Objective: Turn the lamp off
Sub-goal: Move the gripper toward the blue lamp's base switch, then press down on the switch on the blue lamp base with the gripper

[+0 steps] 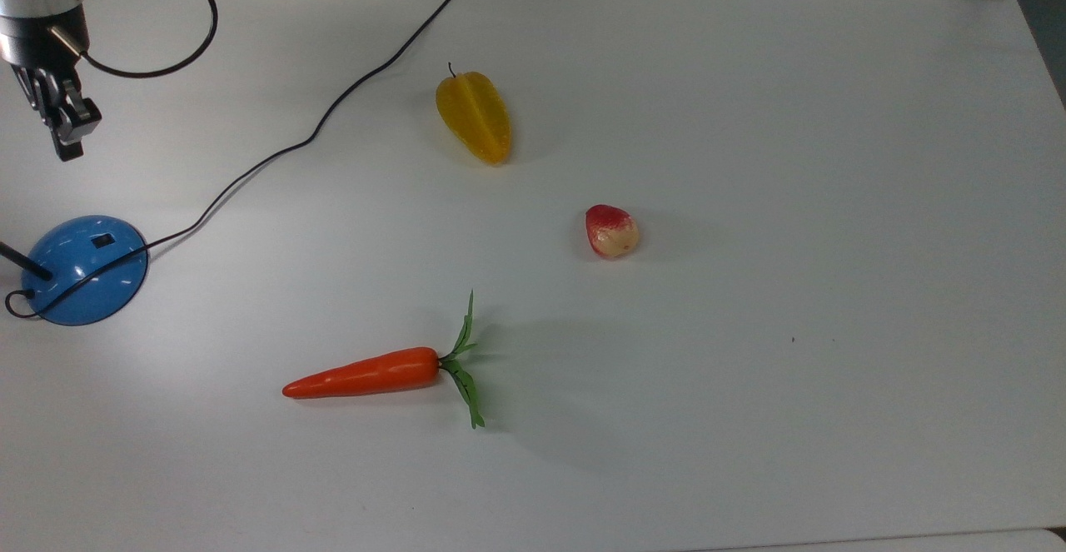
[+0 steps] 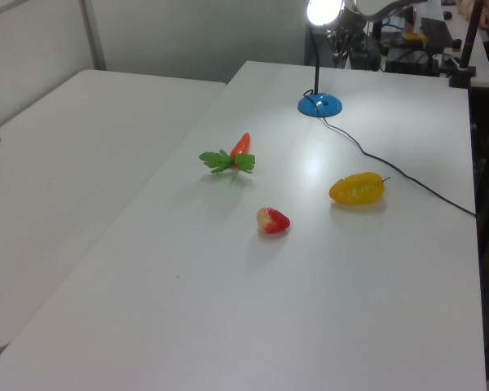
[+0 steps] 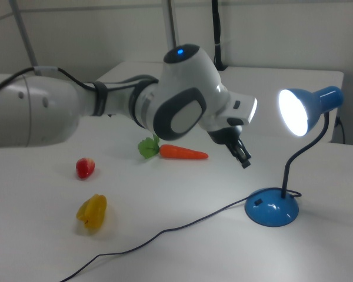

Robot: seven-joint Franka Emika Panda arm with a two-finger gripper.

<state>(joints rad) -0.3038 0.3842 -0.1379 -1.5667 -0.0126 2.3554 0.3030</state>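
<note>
The lamp stands at the top view's left edge, its glossy blue dome base [image 1: 83, 269] carrying a small black switch [image 1: 102, 241]. Its black cord [image 1: 291, 148] runs away to the far edge of the table. In the right view the blue lamp head [image 3: 306, 108] is lit above the base [image 3: 272, 207]. My gripper [image 1: 68, 142] hangs shut with nothing in it, above the table and short of the base, towards the far edge. In the right view the gripper [image 3: 244, 160] points down at the right view's left of the base, above the switch [image 3: 257, 202] and apart from it.
On the white table [image 1: 749, 119] lie a yellow starfruit [image 1: 475, 116], a red and cream fruit [image 1: 611, 231] and an orange carrot [image 1: 366, 374] with green leaves. My arm [image 3: 106, 106] spans the right view's left half. A second table [image 2: 65, 163] adjoins in the left view.
</note>
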